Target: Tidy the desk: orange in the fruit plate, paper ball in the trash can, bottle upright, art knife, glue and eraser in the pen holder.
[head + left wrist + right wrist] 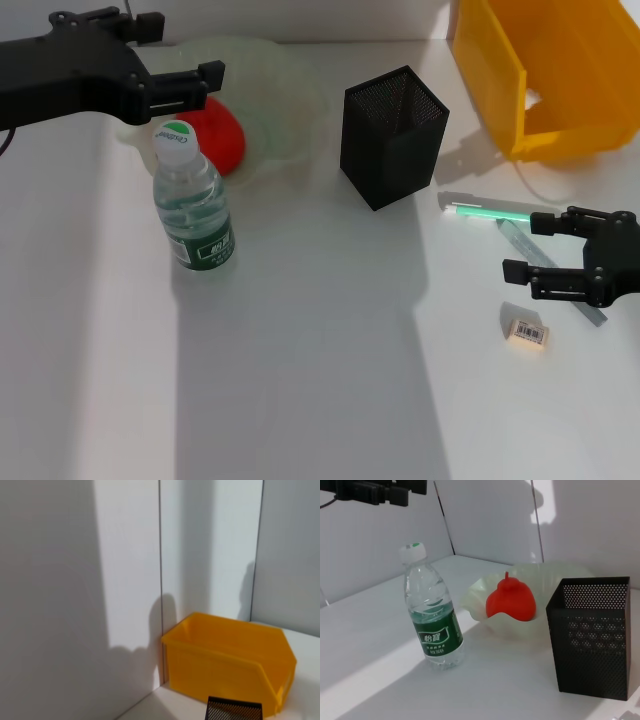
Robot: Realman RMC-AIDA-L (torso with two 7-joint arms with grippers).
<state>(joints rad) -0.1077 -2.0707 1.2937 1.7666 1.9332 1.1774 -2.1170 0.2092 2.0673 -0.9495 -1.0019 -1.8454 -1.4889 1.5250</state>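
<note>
White counter (320,400) underneath everything. Large yellow plastic bin (545,75) at far right, open side toward the near edge. Pale green wavy-edged fruit plate (270,90) at far left, holding a red fruit-shaped item (222,135) on its near-left part. Black mesh square pen holder (392,135) upright at centre, between plate and bin. Clear plastic water bottle with green label and white cap (192,205) upright, near side of the plate. Left claw (205,88) above the plate, fingers apart, gripping nothing. Right claw (545,250) low at right, fingers apart, straddling a grey art knife (548,268). Green-and-white glue stick (490,212) lying just beyond it. Small cream eraser with barcode (527,332) nearest, right.
</note>
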